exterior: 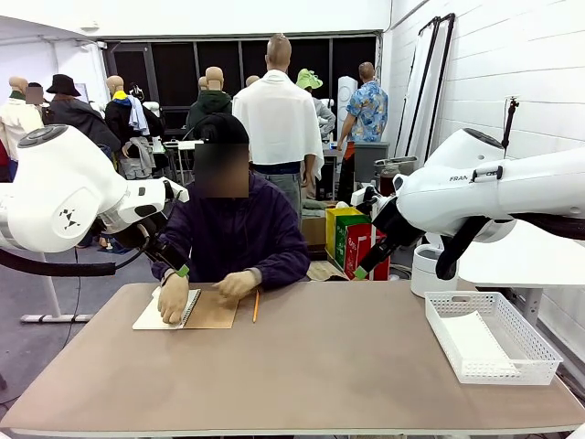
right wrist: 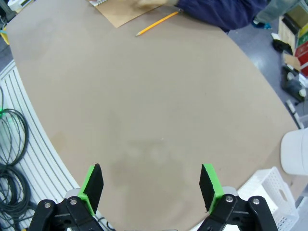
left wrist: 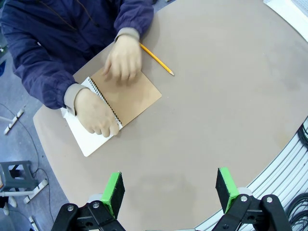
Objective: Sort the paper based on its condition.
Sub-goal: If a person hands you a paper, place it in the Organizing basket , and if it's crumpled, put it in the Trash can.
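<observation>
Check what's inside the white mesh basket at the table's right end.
The white plastic lattice basket holds flat white paper. The number of sheets is unclear, and the basket floor beneath the paper is covered.

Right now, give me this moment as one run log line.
left tool open over table | right tool open over table | person's hands on spiral notebook | pencil beside it

On my front feed the tan table [exterior: 320, 384] carries a spiral-bound notebook [exterior: 215, 313] at its far left. The notebook lies open, with a white page on one side of the coil and brown card on the other. A yellow pencil [exterior: 256, 305] lies just beside the card side, not touching it. A white lattice basket [exterior: 501, 373] sits near the right edge. Green and red boxes [exterior: 352, 240] stand on the floor beyond.
</observation>
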Motion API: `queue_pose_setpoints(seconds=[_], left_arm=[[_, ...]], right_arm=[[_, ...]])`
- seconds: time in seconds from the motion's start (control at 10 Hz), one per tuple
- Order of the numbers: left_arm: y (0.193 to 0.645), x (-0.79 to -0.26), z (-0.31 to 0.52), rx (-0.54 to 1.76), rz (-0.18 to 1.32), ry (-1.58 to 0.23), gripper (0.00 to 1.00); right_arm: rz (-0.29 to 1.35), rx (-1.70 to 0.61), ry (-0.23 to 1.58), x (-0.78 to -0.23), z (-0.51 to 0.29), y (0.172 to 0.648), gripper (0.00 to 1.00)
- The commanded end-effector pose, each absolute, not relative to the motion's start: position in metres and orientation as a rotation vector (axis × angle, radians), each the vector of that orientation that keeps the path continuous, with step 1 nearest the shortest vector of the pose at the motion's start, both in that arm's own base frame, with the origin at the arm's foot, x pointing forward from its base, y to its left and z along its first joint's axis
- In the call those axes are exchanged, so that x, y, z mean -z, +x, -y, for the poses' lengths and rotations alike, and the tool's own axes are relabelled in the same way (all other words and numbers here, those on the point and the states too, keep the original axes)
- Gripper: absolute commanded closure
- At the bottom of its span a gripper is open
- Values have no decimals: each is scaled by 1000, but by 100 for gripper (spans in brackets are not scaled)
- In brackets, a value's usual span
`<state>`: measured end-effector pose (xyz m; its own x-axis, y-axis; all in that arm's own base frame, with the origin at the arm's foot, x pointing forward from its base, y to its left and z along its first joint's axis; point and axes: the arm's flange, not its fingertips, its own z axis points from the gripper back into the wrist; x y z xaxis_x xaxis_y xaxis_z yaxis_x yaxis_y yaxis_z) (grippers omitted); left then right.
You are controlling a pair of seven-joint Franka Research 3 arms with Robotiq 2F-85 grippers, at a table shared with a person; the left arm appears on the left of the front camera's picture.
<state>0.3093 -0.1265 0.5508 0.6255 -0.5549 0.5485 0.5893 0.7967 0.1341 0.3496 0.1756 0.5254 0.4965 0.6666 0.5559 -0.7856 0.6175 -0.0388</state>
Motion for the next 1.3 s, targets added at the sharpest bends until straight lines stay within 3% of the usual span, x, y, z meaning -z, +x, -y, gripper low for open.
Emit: queue_pose_setpoints(seconds=[0.0,1.2], left_arm=[[310,-550,125,655,604,-63,0],[310,-550,125,655,604,-63,0]], right_arm=[[572,-879,246,-526,-175,350,0],[572,-879,246,-526,-175,350,0]])
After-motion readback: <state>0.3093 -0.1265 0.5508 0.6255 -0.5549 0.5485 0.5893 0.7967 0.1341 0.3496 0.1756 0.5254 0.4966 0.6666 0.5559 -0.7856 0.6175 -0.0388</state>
